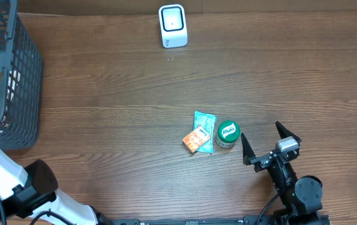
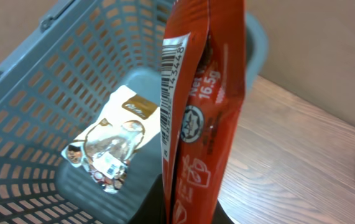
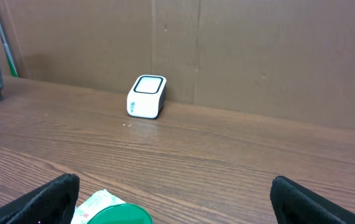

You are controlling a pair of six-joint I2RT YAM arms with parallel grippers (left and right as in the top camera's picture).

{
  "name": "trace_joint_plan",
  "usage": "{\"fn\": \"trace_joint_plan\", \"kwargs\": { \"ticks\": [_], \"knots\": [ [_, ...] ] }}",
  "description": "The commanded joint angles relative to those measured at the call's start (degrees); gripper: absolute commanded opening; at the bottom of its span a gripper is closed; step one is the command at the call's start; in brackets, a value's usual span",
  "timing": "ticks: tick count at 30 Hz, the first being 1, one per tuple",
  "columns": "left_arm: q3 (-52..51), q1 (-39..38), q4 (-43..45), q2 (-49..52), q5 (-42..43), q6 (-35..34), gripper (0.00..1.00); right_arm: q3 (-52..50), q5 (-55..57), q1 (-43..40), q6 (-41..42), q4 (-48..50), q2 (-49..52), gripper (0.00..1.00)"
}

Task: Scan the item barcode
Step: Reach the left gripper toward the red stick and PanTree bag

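In the left wrist view a red snack packet (image 2: pixel 205 106) stands upright, pinched at its lower end by my left gripper (image 2: pixel 189 214), which is shut on it. A white barcode strip (image 2: pixel 171 81) runs down the packet's left edge. The packet hangs over the rim of the grey basket (image 2: pixel 53 74). The white scanner (image 1: pixel 172 26) stands at the far edge of the table, its window also facing the right wrist camera (image 3: pixel 147 96). My right gripper (image 1: pixel 264 139) rests open at the near right with nothing between its fingers (image 3: pixel 53 199).
The grey mesh basket (image 1: pixel 22 75) at the far left holds a brown-and-white packet (image 2: pixel 112 143). Just left of my right gripper lie a teal packet (image 1: pixel 204 128), an orange packet (image 1: pixel 196 139) and a green-lidded jar (image 1: pixel 227 133), whose lid shows in the right wrist view (image 3: pixel 118 214).
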Motion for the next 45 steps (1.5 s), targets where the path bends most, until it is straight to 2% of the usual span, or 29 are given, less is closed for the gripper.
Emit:
{"fn": "trace_joint_plan", "kwargs": {
  "ticks": [1,8,19,22,25,27,28,29,30,31,45],
  "knots": [
    [0.28,1.64,0.57,5.77,-1.92,1.88,0.04,-0.59,-0.22,0.15,0.22,0.22,-0.35,1.0],
    [0.28,5.35,2.82,18.69,-2.03,6.99,0.04,-0.59,-0.22,0.15,0.22,0.22,-0.35,1.0],
    [0.28,9.75,5.66,32.57,1.79,14.27,0.04,-0.59,-0.22,0.15,0.22,0.22,-0.35,1.0],
    [0.28,9.68,6.08,35.45,1.7,15.41,0.1,-0.59,-0.22,0.15,0.22,0.22,-0.35,1.0],
    [0.28,9.68,6.43,37.51,1.7,15.91,0.24,-0.59,-0.22,0.15,0.22,0.22,-0.35,1.0],
    [0.28,9.7,6.51,38.69,1.7,15.91,0.44,-0.59,-0.22,0.15,0.22,0.22,-0.35,1.0],
    [0.26,9.7,6.47,39.17,1.7,15.93,0.51,-0.59,-0.22,0.15,0.22,0.22,-0.35,1.0],
    [0.26,9.7,6.45,39.89,1.44,16.13,0.61,-0.59,-0.22,0.15,0.22,0.22,-0.35,1.0],
    [0.26,9.7,6.36,40.44,1.14,16.13,0.82,-0.59,-0.22,0.15,0.22,0.22,-0.35,1.0],
    [0.26,9.7,6.23,40.85,0.9,16.11,1.0,-0.59,-0.22,0.15,0.22,0.22,-0.35,1.0],
    [0.26,8.02,7.32,43.23,0.96,16.72,1.0,-0.59,-0.22,0.15,0.22,0.22,-0.35,1.0]
  ]
}}
